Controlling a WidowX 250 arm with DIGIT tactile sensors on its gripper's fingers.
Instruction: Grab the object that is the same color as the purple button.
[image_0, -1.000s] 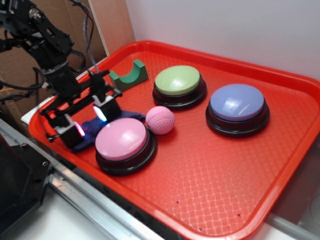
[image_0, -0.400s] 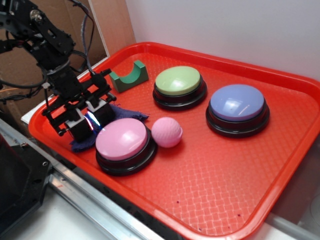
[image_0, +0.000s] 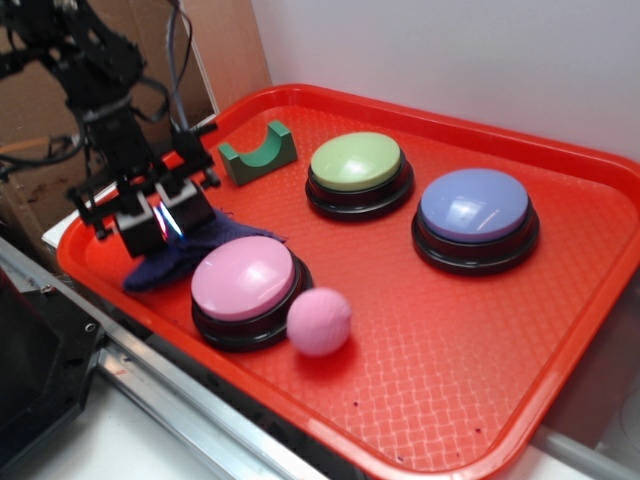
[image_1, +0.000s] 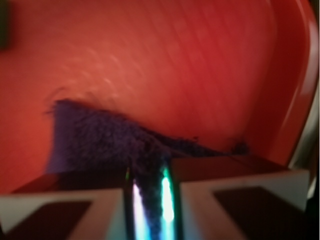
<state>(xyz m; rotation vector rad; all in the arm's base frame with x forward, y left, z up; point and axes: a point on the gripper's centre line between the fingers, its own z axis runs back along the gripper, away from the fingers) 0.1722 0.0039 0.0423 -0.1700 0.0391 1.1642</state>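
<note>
**Pincer clamping the purple rag at the tray's left edge**

The pincer (image_0: 160, 222) is pinching narrowly on the dark purple rag (image_0: 165, 262), its fingers (image_1: 75, 212) squeezing a thin fold of fuzzy fabric between them in the wrist view, where the rag (image_1: 100, 142) is fanning out over the red tray (image_1: 165, 60). In the exterior view the rag is trailing from the pincer onto the tray (image_0: 450, 340), just left of the pink button (image_0: 244, 283). A pink dimpled ball (image_0: 319, 321) is sitting just right of that button, on its near side. A green arch block (image_0: 258, 152) is lying farther back, the green button (image_0: 357, 170) to its right. The purple button (image_0: 474, 215) is standing well apart at the right.
</note>
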